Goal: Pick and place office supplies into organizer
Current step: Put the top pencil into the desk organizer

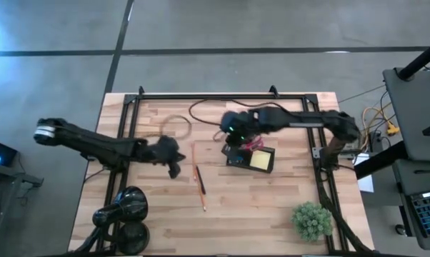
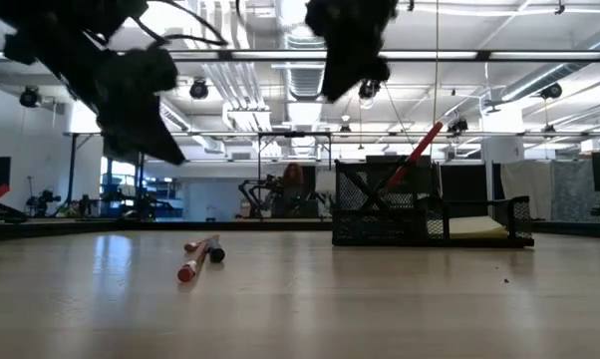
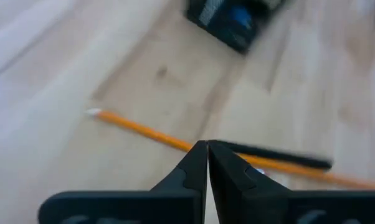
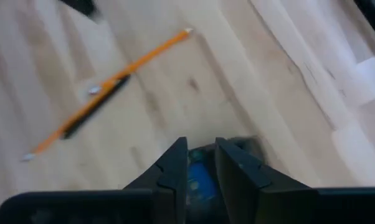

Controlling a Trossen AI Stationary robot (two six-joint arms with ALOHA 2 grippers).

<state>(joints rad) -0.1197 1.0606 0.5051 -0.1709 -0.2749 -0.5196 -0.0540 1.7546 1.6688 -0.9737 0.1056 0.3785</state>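
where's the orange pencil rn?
High view: the orange pencil lies on the table near the middle, beside a dark pen, between the left gripper and the organizer.

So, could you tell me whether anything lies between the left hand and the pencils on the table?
Nothing visible does. The shut left hand hovers beside the orange pencil and dark pen, only bare table between them.

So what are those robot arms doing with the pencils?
They are tidying desk things into the black organizer. The right gripper hangs over it, holding nothing. The left gripper, shut and empty, hovers above the orange pencil and dark pen lying on the table.
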